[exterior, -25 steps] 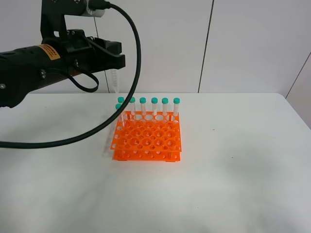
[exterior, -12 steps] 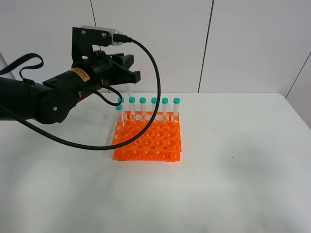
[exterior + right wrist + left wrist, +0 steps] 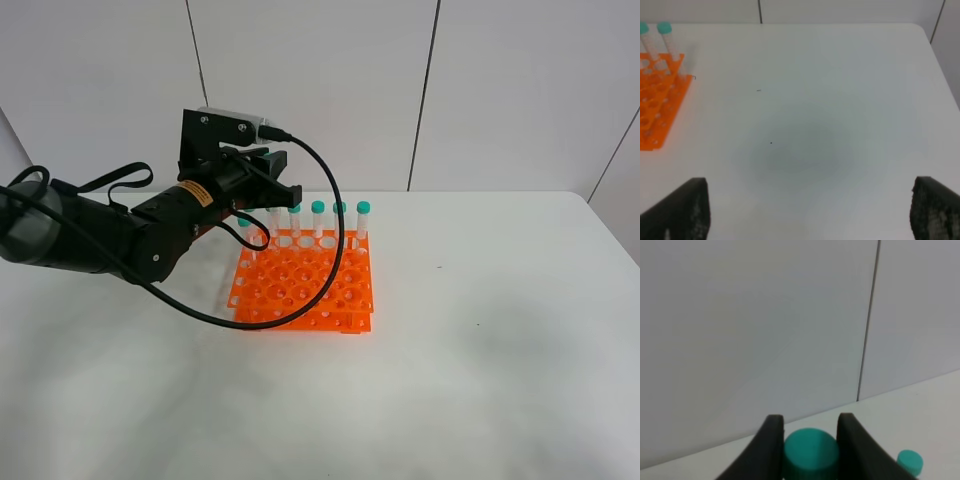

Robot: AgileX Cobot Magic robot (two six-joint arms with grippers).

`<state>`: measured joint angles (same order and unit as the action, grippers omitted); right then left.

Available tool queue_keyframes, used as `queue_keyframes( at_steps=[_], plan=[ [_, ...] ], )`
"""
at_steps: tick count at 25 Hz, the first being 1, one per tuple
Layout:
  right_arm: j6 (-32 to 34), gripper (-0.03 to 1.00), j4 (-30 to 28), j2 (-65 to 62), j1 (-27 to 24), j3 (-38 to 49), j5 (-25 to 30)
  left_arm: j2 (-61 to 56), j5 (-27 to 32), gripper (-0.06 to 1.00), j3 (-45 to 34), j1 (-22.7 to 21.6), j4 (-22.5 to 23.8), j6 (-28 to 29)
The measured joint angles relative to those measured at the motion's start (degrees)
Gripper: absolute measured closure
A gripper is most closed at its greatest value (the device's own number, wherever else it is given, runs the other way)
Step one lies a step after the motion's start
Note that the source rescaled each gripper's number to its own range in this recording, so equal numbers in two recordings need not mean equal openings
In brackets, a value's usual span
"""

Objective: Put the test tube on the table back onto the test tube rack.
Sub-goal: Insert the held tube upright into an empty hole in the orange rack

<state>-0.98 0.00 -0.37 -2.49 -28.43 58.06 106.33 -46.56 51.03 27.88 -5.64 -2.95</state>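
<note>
My left gripper (image 3: pixel 268 192) hangs over the back left corner of the orange test tube rack (image 3: pixel 305 285). In the left wrist view the gripper (image 3: pixel 810 426) is shut on the teal cap of the test tube (image 3: pixel 810 450), held upright; its body is hidden. Several other capped tubes (image 3: pixel 340 218) stand along the rack's back row, and one cap (image 3: pixel 910 461) shows beside the held one. My right gripper (image 3: pixel 809 187) is open and empty above the white table (image 3: pixel 815 100); the rack's edge (image 3: pixel 657 110) shows to one side. The right gripper is out of the exterior view.
The white table (image 3: pixel 480 350) stretches wide to the right and in front of the rack. A pale panelled wall (image 3: pixel 500 90) stands behind the table. The left arm's black cable (image 3: pixel 335 215) loops down across the rack's right side and back left near its front edge.
My left arm has swung right and come down with the tube, from above and left of the rack to low over its back left corner. The right arm has not visibly moved.
</note>
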Motion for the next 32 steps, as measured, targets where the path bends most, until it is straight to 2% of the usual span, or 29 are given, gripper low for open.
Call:
queue_keyframes(
  at_steps=[8, 18, 23, 32],
  plan=[
    [0.0, 0.01, 0.0, 0.0, 0.0, 0.0, 0.0, 2.77, -6.13, 0.94, -2.57, 0.0, -2.75, 0.12],
    [0.0, 0.01, 0.0, 0.0, 0.0, 0.0, 0.0, 6.3, -12.39, 0.94, -3.74, 0.0, -2.68, 1.68],
    [0.0, 0.01, 0.0, 0.0, 0.0, 0.0, 0.0, 8.36, -13.5, 0.94, -3.74, 0.0, -2.68, 1.75],
    [0.0, 0.01, 0.0, 0.0, 0.0, 0.0, 0.0, 11.44, -17.25, 0.94, -3.69, 0.0, -2.43, -0.95]
  ],
)
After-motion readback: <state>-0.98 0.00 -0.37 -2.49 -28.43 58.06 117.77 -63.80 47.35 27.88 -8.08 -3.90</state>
